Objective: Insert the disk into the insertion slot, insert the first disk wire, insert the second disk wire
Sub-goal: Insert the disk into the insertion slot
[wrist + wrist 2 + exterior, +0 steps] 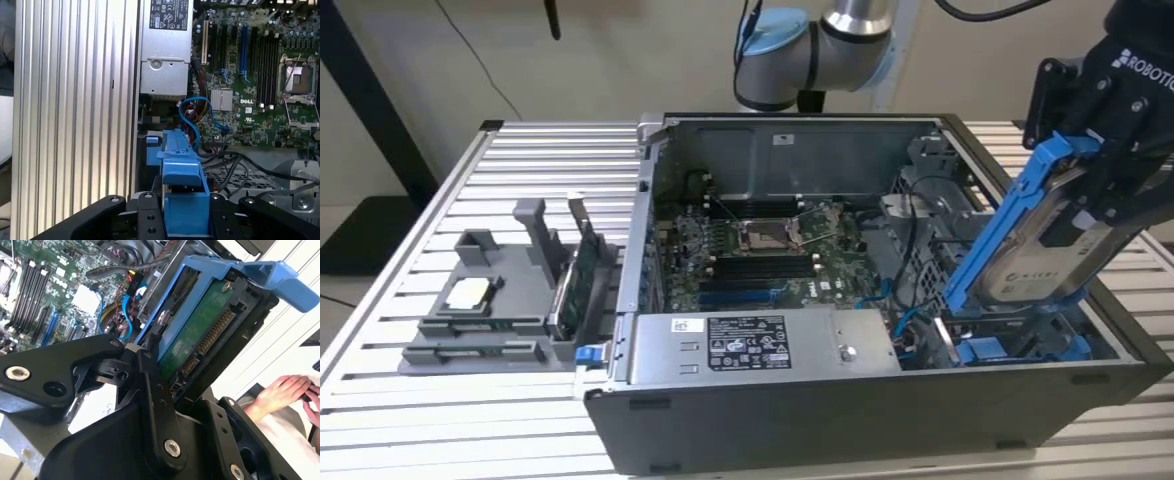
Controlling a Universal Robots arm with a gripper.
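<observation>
My gripper (1091, 200) is shut on the disk (1047, 255), a silver-grey drive with a white label in a bright blue carrier (994, 225). The disk hangs steeply tilted over the end of the open computer case on the exterior view's right. Its lower end reaches down to the insertion slot (923, 265), the dark perforated drive cage. In the second wrist view the fingers (150, 385) clamp the carrier beside the drive's green board (200, 335). The first wrist view has the carrier's blue handle (182, 175) between the jaws. Thin blue cables (192, 112) loop loose beside the cage.
A grey power-supply box (747, 340) lies along the case's near side, with the motherboard (761, 250) behind it. A grey parts fixture (494, 300) stands on the slatted table (454, 190) at the exterior view's left. A person's hands (285, 390) rest beyond the case.
</observation>
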